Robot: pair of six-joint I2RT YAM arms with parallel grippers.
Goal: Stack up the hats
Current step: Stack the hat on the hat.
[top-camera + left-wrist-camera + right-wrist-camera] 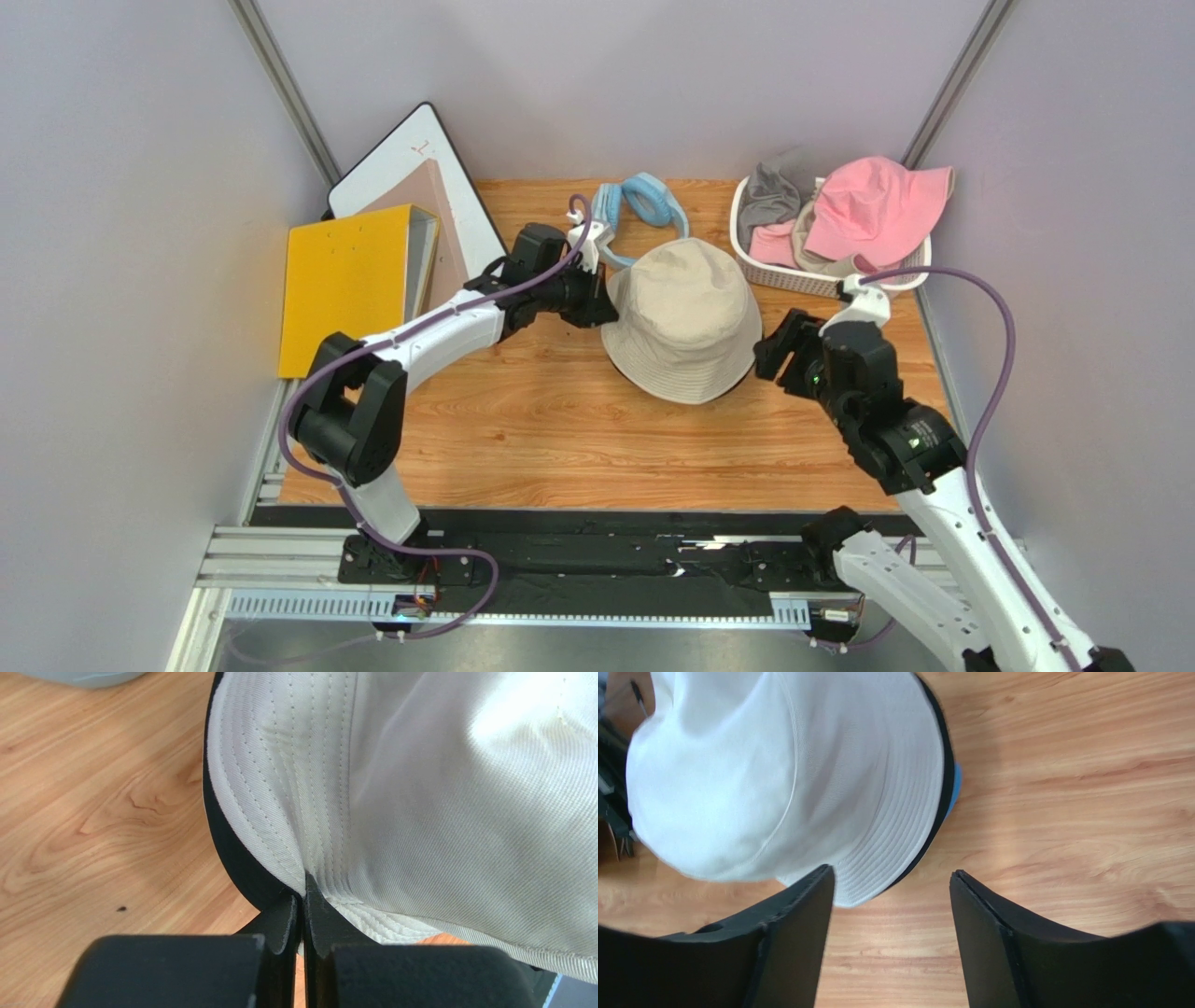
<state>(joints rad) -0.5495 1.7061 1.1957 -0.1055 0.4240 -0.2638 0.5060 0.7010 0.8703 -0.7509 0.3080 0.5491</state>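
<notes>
Overhead first: beige hat [683, 319] sits in the middle of the table [561, 420], with the pink hat [873, 207] and grey hat [769, 193] in the basket [786, 280] back right. Left wrist: my left gripper [302, 896] is clenched on the beige brim, black hat [224, 847] underneath. Right wrist: my right gripper [892, 875] is spread wide, holding nothing, with the hat just ahead.

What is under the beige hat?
A black brim edge and a blue sliver peek out beneath the beige hat. The rest below is covered, so how many hats lie there cannot be told.
</notes>
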